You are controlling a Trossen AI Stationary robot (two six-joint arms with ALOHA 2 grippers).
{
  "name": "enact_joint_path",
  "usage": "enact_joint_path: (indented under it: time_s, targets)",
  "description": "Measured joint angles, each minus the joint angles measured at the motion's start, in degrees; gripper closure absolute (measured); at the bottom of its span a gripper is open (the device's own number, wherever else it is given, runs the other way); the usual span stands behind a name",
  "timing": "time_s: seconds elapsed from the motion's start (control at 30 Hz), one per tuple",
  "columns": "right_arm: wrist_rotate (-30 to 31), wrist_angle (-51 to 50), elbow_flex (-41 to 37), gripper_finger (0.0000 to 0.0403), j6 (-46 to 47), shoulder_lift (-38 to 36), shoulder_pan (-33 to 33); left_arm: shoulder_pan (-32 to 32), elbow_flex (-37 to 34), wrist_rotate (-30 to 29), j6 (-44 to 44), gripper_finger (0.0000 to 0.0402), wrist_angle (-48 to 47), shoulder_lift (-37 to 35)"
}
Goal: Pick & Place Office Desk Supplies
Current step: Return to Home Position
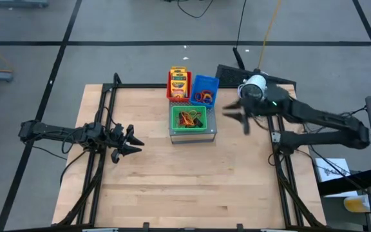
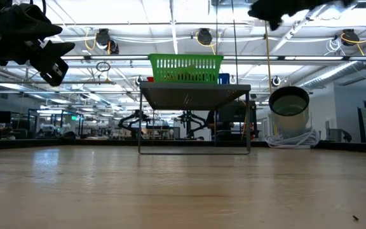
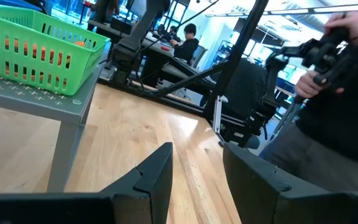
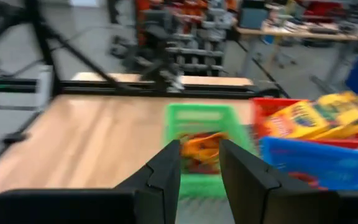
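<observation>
Yellow-and-green crayon packets [image 1: 179, 80] lie in a red mesh tray [image 1: 171, 90]. Beside it, rubber-band loops [image 1: 204, 97] lie in a blue tray [image 1: 206, 82]. A green tray [image 1: 175, 118] with orange bands and dark pieces stands on a grey perforated stand [image 1: 193, 135]. My left gripper [image 1: 136, 143] hovers open and level to the left of the stand, with nothing between its fingers [image 3: 160, 171]. My right gripper [image 1: 236, 116] is raised at the right of the trays, open and empty [image 4: 199, 146], and faces the green tray [image 4: 201, 121].
Black frame rails [image 1: 102, 122] run along both sides of the wooden table [image 1: 185, 187]. Bare wood spreads in front of the stand toward the near edge. A person [image 3: 334, 93] stands beyond the table, and another person [image 3: 188, 38] sits farther off.
</observation>
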Motion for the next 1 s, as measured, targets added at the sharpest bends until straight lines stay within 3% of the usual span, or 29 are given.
enact_joint_path:
  time_s: [0.17, 0.37, 0.6, 0.8, 1.0]
  targets:
    - [-0.03, -0.01, -9.85, 0.0301, 3.94, -13.70, 7.78, -0.01, 0.00, -0.01, -0.12, 0.0252, 0.00, 0.01]
    - [-1.30, -0.04, -18.44, 0.0300, 7.03, -23.74, 15.85, -0.01, 0.00, -0.01, -0.13, 0.0252, 0.00, 0.01]
    - [-2.16, 0.67, -27.33, 0.0300, 9.04, -29.94, 18.96, -0.01, 0.00, 0.00, -0.12, 0.0252, 0.00, 0.00]
    - [-3.82, 10.35, -38.18, 0.0300, 8.94, -34.60, 21.25, -0.02, 0.00, 0.00, -0.13, 0.0252, 0.00, 0.00]
    - [-3.94, 14.11, -44.12, 0.0301, 1.45, -36.91, 21.56, -0.01, 0.00, 0.00, -0.13, 0.0252, 0.00, 0.00]
